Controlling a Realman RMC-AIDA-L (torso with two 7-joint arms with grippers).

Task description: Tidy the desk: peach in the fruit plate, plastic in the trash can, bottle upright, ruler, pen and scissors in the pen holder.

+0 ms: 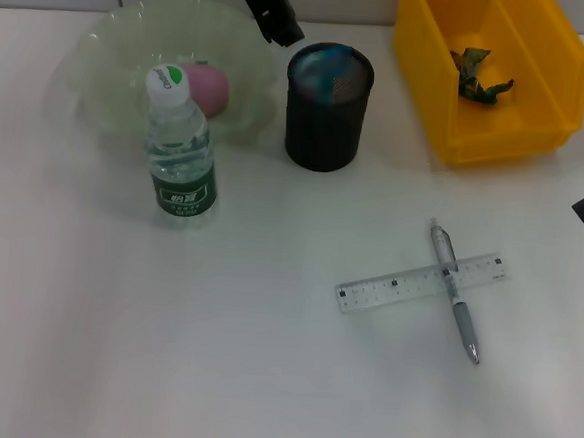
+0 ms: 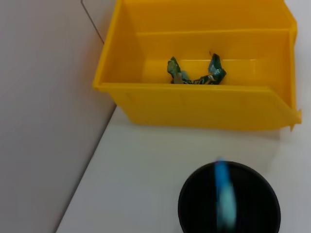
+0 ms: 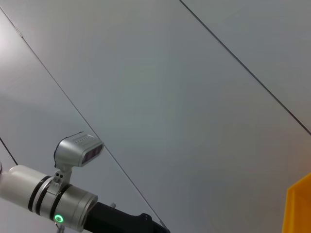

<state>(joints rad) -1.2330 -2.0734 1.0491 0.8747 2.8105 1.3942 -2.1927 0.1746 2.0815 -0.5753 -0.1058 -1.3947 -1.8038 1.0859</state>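
One pen [image 1: 454,291] across clear ruler [image 1: 420,283]

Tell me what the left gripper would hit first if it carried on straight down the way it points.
Probably the black mesh pen holder: the left gripper hangs just above its rim, angled toward the opening, though depth is uncertain.

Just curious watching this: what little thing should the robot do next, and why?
Probably send the left gripper, now above the pen holder, over to the pen. It lies across the ruler on the table, so lifting it first frees the ruler. Peach, plastic and bottle look sorted.
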